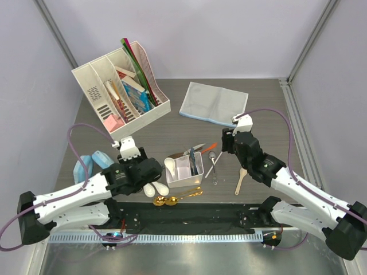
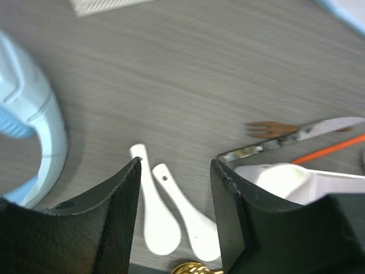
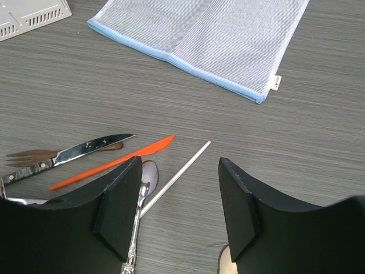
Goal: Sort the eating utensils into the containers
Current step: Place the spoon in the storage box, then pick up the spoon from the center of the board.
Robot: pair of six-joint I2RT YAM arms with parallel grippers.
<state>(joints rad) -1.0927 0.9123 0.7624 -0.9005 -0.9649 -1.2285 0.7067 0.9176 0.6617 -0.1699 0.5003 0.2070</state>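
left hand (image 2: 175, 182), fingers (image 2: 121, 220) apart, over two white soup spoons (image 2: 160, 225)

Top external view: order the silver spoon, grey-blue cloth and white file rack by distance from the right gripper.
1. Silver spoon, just left of the right gripper.
2. Grey-blue cloth, behind it.
3. White file rack, far left rear.

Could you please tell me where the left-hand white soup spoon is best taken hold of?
The left-hand soup spoon lies flat on the table, its broad bowl close beside the second spoon's. So probably grip its narrow handle, coming straight down with the jaws across its width.
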